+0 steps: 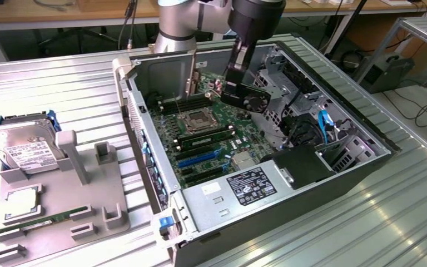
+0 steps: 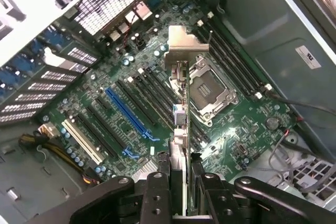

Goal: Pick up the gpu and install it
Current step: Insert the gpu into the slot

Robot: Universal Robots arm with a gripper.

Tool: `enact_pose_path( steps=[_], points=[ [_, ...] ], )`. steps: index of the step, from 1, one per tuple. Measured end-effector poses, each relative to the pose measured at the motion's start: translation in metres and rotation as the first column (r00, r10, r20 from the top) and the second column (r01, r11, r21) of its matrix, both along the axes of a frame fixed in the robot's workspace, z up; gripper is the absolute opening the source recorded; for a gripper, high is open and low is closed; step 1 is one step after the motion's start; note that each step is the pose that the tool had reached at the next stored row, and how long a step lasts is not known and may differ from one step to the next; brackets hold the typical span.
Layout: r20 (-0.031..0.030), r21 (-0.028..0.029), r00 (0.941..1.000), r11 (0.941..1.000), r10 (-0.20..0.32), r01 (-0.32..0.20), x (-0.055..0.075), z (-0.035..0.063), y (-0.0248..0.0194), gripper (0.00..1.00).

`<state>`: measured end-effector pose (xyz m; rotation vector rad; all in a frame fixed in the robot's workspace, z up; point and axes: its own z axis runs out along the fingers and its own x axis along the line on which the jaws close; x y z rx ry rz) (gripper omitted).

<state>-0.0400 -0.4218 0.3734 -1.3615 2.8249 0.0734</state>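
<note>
The gpu (image 1: 251, 100) is a black card with a round fan, hanging edge-down above the motherboard (image 1: 212, 146) inside the open computer case. My gripper (image 1: 237, 83) is shut on its upper edge. In the wrist view the gpu (image 2: 180, 129) appears edge-on between my two black fingers (image 2: 162, 162), with its pale metal bracket (image 2: 186, 45) at the far end. It hovers over the area next to the CPU socket, clear of the board.
An empty CPU socket (image 2: 208, 91) lies beside the card. Case walls (image 1: 133, 105) and a drive cage (image 1: 343, 150) surround the board. At the exterior view's left, a grey holder (image 1: 65, 214) carries a green memory stick (image 1: 43, 219), near a hard drive (image 1: 22, 149).
</note>
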Motion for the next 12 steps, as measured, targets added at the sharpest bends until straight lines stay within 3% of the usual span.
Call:
enact_pose_path(
  steps=[6,12],
  points=[
    [0.0000,0.0000,0.9955,0.9955,0.095,-0.095,0.0003,-0.0004,0.0000,0.26],
    [0.0000,0.0000,0.9816,0.9816,0.191,-0.191,0.0004,-0.0007,0.0000,0.26]
  ],
)
